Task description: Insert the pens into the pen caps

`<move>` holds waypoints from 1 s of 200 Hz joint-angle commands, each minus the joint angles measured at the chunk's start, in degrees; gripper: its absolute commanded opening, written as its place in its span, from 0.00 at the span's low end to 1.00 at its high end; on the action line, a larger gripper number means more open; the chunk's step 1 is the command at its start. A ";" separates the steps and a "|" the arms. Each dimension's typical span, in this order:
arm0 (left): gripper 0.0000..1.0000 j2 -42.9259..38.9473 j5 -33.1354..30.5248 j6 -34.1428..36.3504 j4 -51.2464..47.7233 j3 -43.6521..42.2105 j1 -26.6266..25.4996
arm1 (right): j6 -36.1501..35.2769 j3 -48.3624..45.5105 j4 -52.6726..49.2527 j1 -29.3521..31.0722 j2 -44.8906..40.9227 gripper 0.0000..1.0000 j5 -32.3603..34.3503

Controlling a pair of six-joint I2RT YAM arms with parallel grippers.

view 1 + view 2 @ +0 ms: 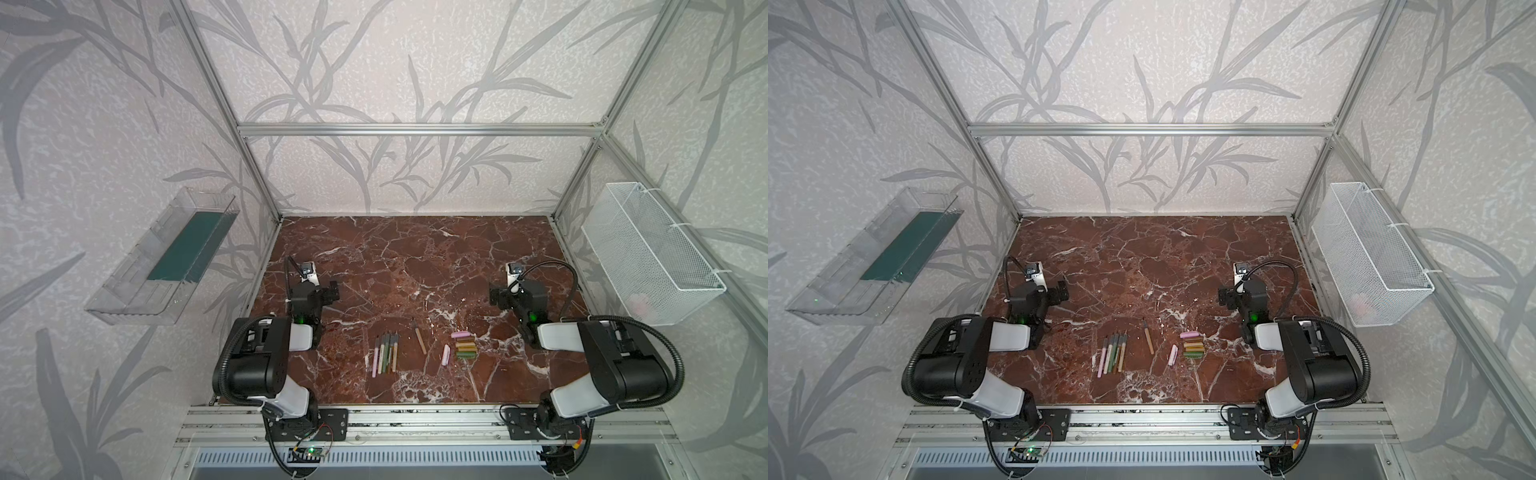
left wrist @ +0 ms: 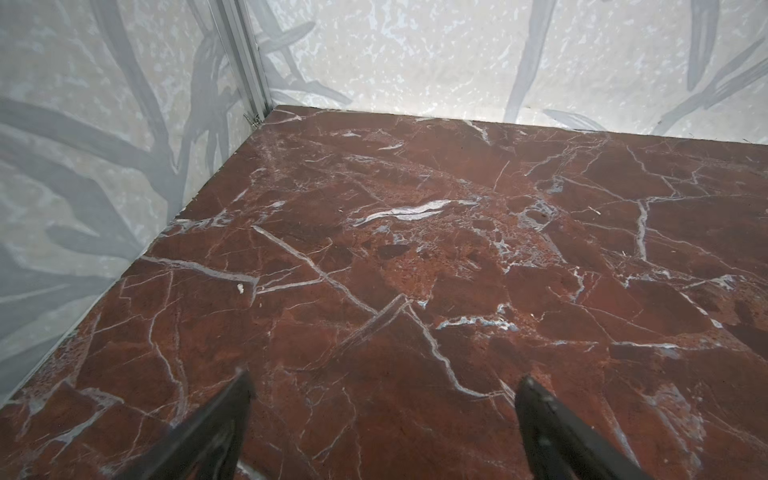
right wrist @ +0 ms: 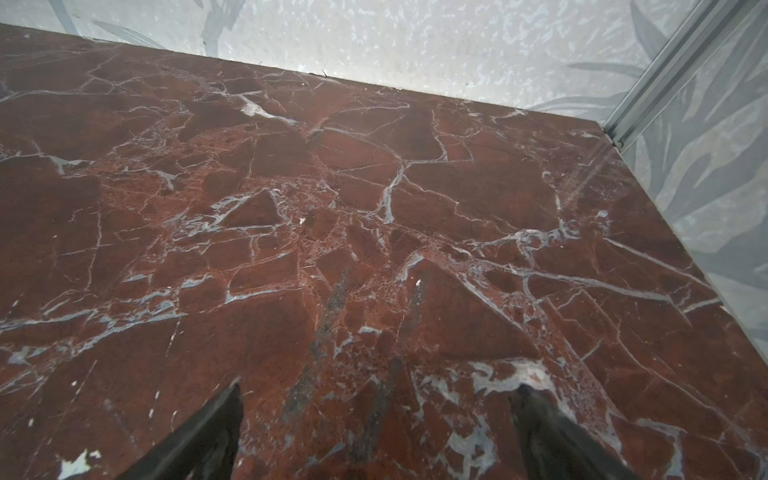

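Left end effector (image 2: pixel 385 378) and right end effector (image 3: pixel 380 386) hang wide, empty, above the worktop (image 2: pixel 415 249); pens (image 1: pixel 385 351) lie nearer left, pen caps (image 1: pixel 464 345) nearer right, seemingly staged one group per arm.

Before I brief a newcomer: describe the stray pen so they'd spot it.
On the marble table, a pen bundle lies left of the stacked caps. The stray pen lies between them, alone, long and tan, tilted, touching neither.
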 commanded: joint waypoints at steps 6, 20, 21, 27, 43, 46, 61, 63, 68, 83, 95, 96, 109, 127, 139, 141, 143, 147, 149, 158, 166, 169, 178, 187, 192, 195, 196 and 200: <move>0.99 0.45 0.31 1.45 1.74 0.87 -0.17 | -0.47 1.49 1.88 0.20 0.41 0.99 0.87; 0.99 0.45 0.33 1.40 1.72 0.87 -0.19 | -0.40 1.49 1.88 0.20 0.41 0.99 0.87; 0.99 0.47 0.31 1.45 1.68 0.86 -0.19 | -0.44 1.49 1.88 0.20 0.41 0.99 0.87; 0.99 0.44 0.31 1.40 1.67 0.95 -0.16 | -0.45 1.49 1.84 0.24 0.41 0.99 0.87; 0.99 0.45 0.47 1.40 1.58 0.95 -0.17 | -0.44 1.49 1.87 0.28 0.41 0.99 0.87; 0.99 0.48 0.45 1.40 1.64 1.01 -0.18 | -0.35 1.49 1.86 0.24 0.41 0.99 0.87; 0.99 0.48 0.50 1.40 1.65 0.98 -0.16 | -0.31 1.49 1.96 0.20 0.48 0.99 0.87; 0.99 0.44 0.48 1.40 1.63 0.95 -0.19 | -0.32 1.47 1.97 0.20 0.49 0.99 0.91; 0.99 0.48 0.41 1.41 1.59 0.94 -0.15 | -0.32 1.48 1.93 0.20 0.43 0.99 0.87; 0.99 0.46 0.46 1.40 1.62 0.98 -0.18 | -0.30 1.49 1.93 0.20 0.47 0.99 0.87; 0.99 0.45 0.46 1.40 1.64 0.93 -0.19 | -0.31 1.49 1.96 0.22 0.46 0.99 0.87; 0.99 0.42 0.43 1.40 1.65 0.93 -0.19 | -0.35 1.44 1.96 0.21 0.48 0.99 0.87; 0.99 0.48 0.43 1.40 1.61 0.97 -0.19 | -0.32 1.48 1.97 0.20 0.43 0.99 0.88; 0.99 0.46 0.47 1.40 1.57 1.02 -0.19 | -0.35 1.49 1.93 0.20 0.42 0.99 0.87; 0.99 0.44 0.47 1.40 1.59 0.93 -0.17 | -0.37 1.42 1.95 0.20 0.41 0.99 0.87; 0.99 0.45 0.43 1.40 1.62 0.93 -0.15 | -0.40 1.41 1.92 0.25 0.41 0.99 0.87; 0.99 0.45 0.47 1.40 1.60 0.95 -0.18 | -0.46 1.40 1.96 0.21 0.41 0.99 0.87; 0.99 0.46 0.36 1.41 1.57 0.93 -0.16 | -0.43 1.36 1.99 0.28 0.34 0.99 0.87; 0.99 0.46 0.38 1.43 1.63 0.93 -0.19 | -0.44 1.32 2.00 0.22 0.33 0.99 0.87; 0.99 0.47 0.31 1.40 1.62 0.99 -0.19 | -0.47 1.31 1.96 0.25 0.32 0.99 0.88; 0.99 0.35 0.19 1.41 1.72 0.87 -0.14 | -0.50 1.23 2.74 0.25 0.24 0.99 0.74; 0.99 0.39 -0.23 1.33 1.74 0.91 -0.19 | -0.68 1.18 3.02 0.22 0.09 0.99 0.57; 0.99 0.40 -1.34 0.76 1.82 0.77 -0.18 | -1.04 1.05 2.47 0.29 -0.81 0.99 -0.08; 0.99 0.35 -1.94 0.53 2.19 0.59 -0.14 | -1.07 1.13 0.93 0.29 -2.02 0.99 -0.10; 0.99 0.31 -1.98 0.44 2.51 0.37 -0.12 | -1.00 1.04 0.39 0.29 -2.64 0.99 -0.10; 0.99 0.22 -1.98 0.44 2.83 0.23 -0.19 | -0.99 0.94 0.31 0.29 -2.97 0.99 -0.06; 0.99 0.18 -1.98 0.44 2.94 0.14 -0.19 | -0.95 0.91 0.31 0.29 -3.08 0.99 -0.03; 0.99 -0.20 -1.98 0.44 3.26 -0.18 -0.16 | -0.90 0.68 0.30 0.29 -3.60 0.99 0.10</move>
